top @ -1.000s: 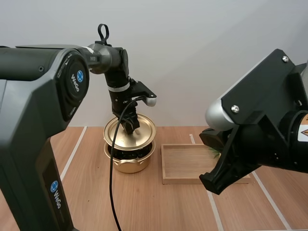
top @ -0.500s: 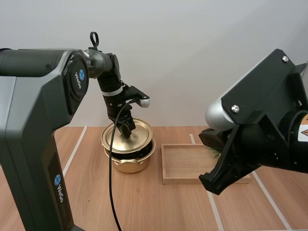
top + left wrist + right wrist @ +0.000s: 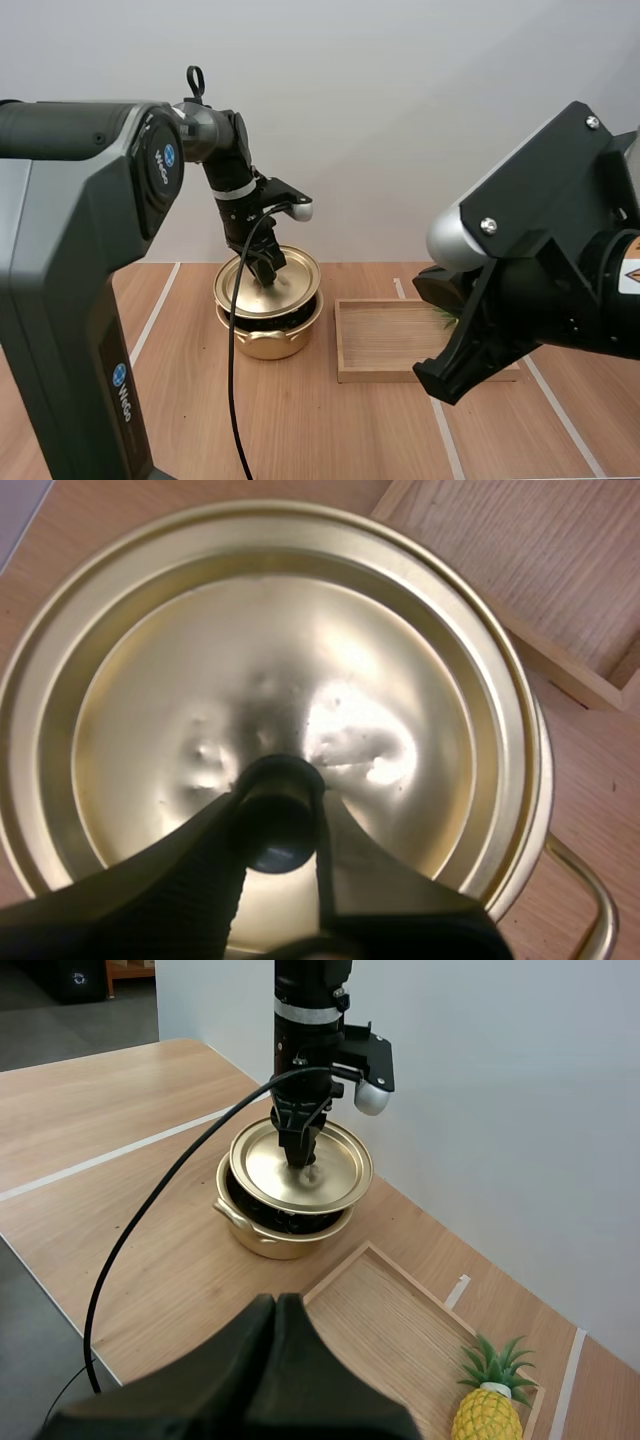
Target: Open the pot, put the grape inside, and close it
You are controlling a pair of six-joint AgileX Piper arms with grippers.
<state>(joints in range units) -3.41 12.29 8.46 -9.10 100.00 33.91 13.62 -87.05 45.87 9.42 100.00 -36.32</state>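
Left gripper (image 3: pixel 282 818) clamps the knob (image 3: pixel 280 785) of the lid (image 3: pixel 400 680), just over the pot (image 3: pixel 268 338) — closing, I reckon — centre it, then lower; right gripper (image 3: pixel 278 1305) has its fingers together.

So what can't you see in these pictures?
Inside the pot: high view, the lid, held by my left gripper, covers it, leaving just a dark gap.
Pineapple: high view, my right arm hides nearly all of it; right wrist view, the edge cuts its base.
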